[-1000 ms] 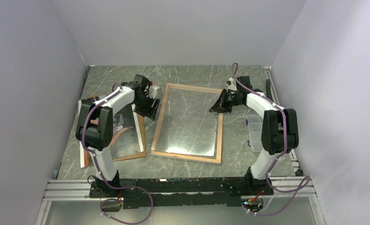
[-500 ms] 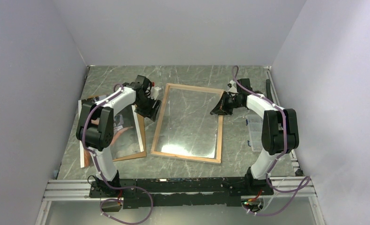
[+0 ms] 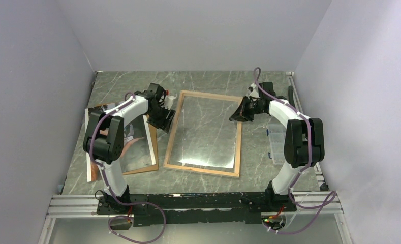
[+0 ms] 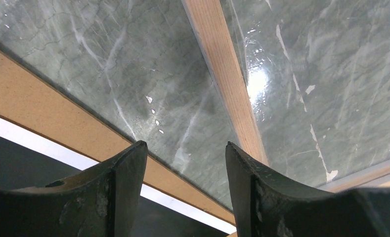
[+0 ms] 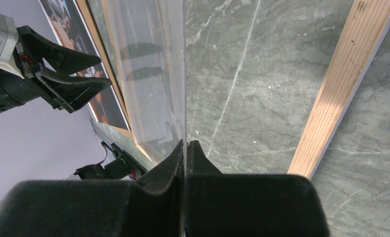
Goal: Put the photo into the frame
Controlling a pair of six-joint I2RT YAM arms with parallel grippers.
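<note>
Pale wood faces up on the frame (image 3: 201, 170), which lies flat in the middle of the table (image 3: 213, 81). The right gripper (image 5: 185, 143) is clenched on the thin edge of a clear sheet (image 5: 148, 74) just inside the frame's right rail, and that edge looks slightly raised. The left gripper (image 4: 185, 148) hangs released and empty over bare table between the frame's left rail and the brown backing board (image 3: 155, 150). The photo (image 3: 134, 147) lies on that board, left of the frame and not yet in it. The step in hand seems to be seating the clear sheet. Next, the sheet likely has to settle flat inside all four rails, after which the photo must be lifted by one edge.
</note>
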